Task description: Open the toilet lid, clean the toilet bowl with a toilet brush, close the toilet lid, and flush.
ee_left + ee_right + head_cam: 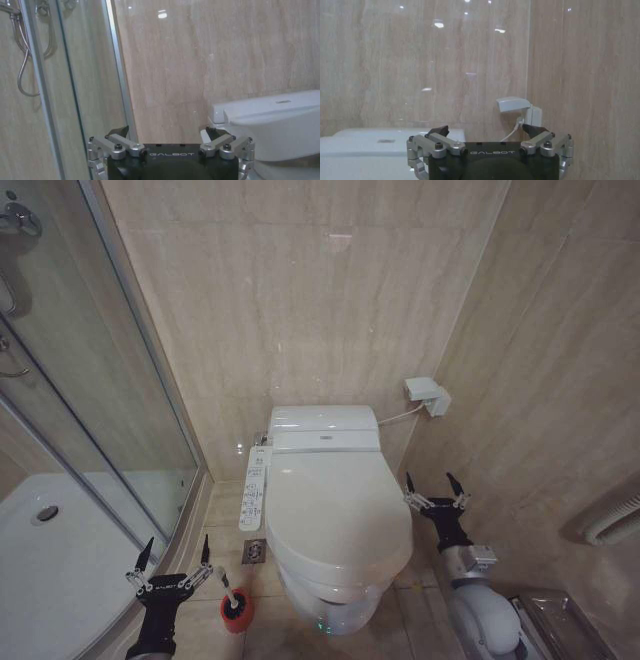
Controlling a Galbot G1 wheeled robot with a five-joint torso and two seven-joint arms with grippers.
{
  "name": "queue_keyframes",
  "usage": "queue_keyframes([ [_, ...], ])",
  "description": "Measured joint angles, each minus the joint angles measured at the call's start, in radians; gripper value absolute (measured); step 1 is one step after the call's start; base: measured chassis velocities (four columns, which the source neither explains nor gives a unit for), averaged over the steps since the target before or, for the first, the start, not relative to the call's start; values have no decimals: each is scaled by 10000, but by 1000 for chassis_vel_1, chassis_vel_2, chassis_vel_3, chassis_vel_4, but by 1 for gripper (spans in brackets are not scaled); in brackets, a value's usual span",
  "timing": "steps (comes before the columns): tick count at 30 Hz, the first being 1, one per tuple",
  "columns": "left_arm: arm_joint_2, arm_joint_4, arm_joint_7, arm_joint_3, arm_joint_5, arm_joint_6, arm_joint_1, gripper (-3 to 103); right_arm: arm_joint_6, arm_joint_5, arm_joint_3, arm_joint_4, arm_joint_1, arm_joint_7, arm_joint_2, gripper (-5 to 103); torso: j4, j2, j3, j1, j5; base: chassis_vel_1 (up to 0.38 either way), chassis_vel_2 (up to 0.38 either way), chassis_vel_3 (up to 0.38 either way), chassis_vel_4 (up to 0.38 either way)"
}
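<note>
**Both grippers spread and empty beside a nearly closed toilet**

Head view: left gripper [172, 558], fingers spread, hangs low between the shower tray [60, 580] and the toilet brush [232, 600], which stands in its red holder [237, 616] on the floor. Toilet lid [335, 515] is nearly shut over the toilet bowl [330, 605], a button panel [255, 490] along its left. Right gripper [436, 489], also spread, hovers just right of the lid.

Left wrist view: glass shower door [75, 82] nearby.

Right wrist view: wall socket [520, 110] ahead.
</note>
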Motion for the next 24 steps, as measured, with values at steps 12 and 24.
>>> queue_keyframes([
  [12,0,0,0,0,0,0,0,100,84,-116,37,269,-401,41,607,100,-1,0,0,0,-1,0,0,0,0],
  [24,0,0,0,0,0,0,0,100,-159,-490,-8,392,-590,67,638,100,-1,0,0,0,0,0,0,0,0],
])
